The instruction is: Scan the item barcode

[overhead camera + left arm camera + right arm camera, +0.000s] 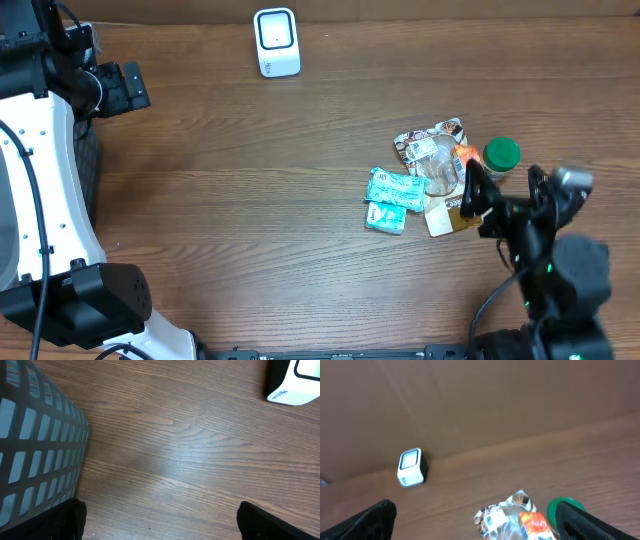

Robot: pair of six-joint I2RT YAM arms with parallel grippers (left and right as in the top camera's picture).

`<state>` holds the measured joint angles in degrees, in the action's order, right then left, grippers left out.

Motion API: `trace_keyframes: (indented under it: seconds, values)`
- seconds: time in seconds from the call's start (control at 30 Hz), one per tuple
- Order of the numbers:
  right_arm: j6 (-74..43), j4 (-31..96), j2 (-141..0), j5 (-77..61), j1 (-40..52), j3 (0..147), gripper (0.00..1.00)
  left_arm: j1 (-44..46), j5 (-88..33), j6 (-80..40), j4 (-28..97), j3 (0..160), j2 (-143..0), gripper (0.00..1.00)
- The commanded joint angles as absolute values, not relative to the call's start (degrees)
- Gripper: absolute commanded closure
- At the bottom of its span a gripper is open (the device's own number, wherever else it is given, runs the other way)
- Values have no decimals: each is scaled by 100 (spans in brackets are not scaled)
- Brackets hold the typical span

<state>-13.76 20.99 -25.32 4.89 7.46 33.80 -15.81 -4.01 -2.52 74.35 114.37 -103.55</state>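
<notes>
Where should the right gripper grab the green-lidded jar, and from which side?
Probably the round green lid of the green-lidded jar, from straight above. It seems to stand upright at the right end of the packets, which crowd its left side, so the open right gripper would better close across its far and near sides.

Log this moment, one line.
left gripper open, beside mesh basket | right gripper open, above packet pile, holding nothing | barcode scanner at far edge
</notes>
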Motion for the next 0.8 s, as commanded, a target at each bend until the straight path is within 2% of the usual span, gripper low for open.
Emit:
trace_keyframes:
  seconds: [0.0, 0.4, 0.77]
  values:
    - [-1343, 1673, -1835, 528, 659, 2563, 0, -1601, -386, -126, 7432, 11448, -10416, 0]
    - [-1343, 180, -355, 552, 635, 513, 0, -1601, -386, -126, 7432, 11448, -10416, 0]
    - [-1343, 434, -12, 528, 635, 45, 0, -1601, -386, -126, 7435, 11448, -10416, 0]
